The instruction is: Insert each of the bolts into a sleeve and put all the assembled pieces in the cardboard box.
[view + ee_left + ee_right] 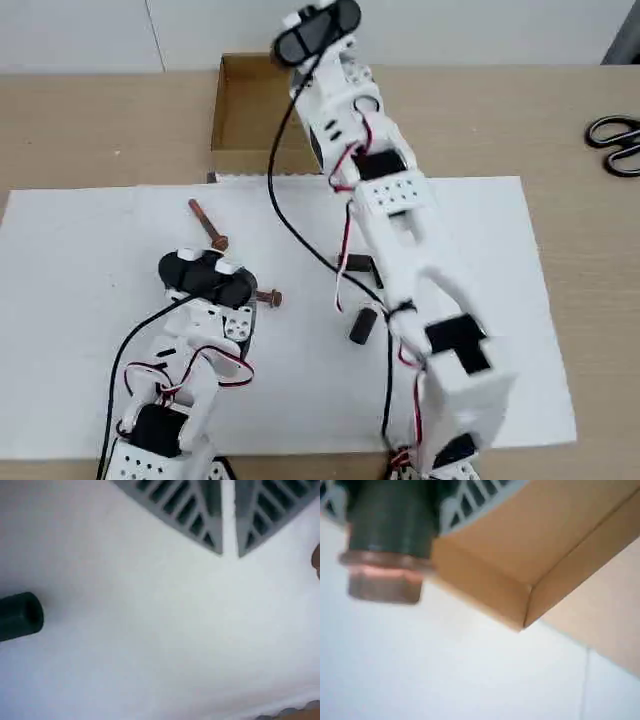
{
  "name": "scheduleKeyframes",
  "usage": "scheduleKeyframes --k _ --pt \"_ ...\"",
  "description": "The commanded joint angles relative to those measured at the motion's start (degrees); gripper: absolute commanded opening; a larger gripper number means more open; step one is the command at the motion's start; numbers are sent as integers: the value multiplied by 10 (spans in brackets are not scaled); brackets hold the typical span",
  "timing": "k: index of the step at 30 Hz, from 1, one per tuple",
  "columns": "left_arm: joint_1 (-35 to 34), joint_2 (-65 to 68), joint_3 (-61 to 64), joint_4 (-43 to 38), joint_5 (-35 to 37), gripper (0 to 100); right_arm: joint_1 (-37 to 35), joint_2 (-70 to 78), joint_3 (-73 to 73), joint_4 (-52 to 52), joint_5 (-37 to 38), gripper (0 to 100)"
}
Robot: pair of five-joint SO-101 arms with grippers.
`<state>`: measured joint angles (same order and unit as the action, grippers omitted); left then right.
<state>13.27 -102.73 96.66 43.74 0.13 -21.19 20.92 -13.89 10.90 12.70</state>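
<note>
Bolt (385, 582) seated in its sleeve (390, 520) hangs pinched in the right jaws, just beside a corner of the cardboard box (217, 105) (not inside yet, I judge). Depositing is the step; next, carry over the wall and release. Left jaws sit nearly pressed together, empty. No writing is legible.

The high camera looks steeply down over the surface (500, 120); both wrist cameras sit very close above it, the right sharing the cardboard box (250, 120).

Each bolt (208, 224) copper-brown, each sleeve (362, 325) black, cardboard box (245, 125) tan, paper (80, 300) white.
</note>
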Motion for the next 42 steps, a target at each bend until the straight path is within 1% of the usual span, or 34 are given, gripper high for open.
scheduleKeyframes --k 1,5,8,12,14,20,23,25,28,37,42 --pt "4 3 -3 -1 -11 7 -9 75 -154 -18 14 4" --pt "4 3 -3 -1 -11 7 -22 155 -246 -16 13 5" --pt "4 3 -3 -1 -12 7 -29 194 -281 -14 15 20" --pt "4 3 -3 -1 -13 7 -34 213 -288 15 13 149" --pt "4 3 -3 -1 -13 7 -37 214 -288 23 13 174" --pt "4 3 -3 -2 -13 7 -38 204 -295 23 15 102" --pt "4 3 -3 -2 -13 7 -36 170 -298 55 15 6" --pt "4 3 -3 -2 -13 7 -36 142 -298 99 11 12" --pt "4 3 -3 -2 -13 7 -37 102 -298 199 11 2" --pt "4 3 -3 -2 -13 7 -29 -9 -298 548 13 6" --pt "4 3 -3 -2 -13 7 -27 -34 -298 688 15 7"
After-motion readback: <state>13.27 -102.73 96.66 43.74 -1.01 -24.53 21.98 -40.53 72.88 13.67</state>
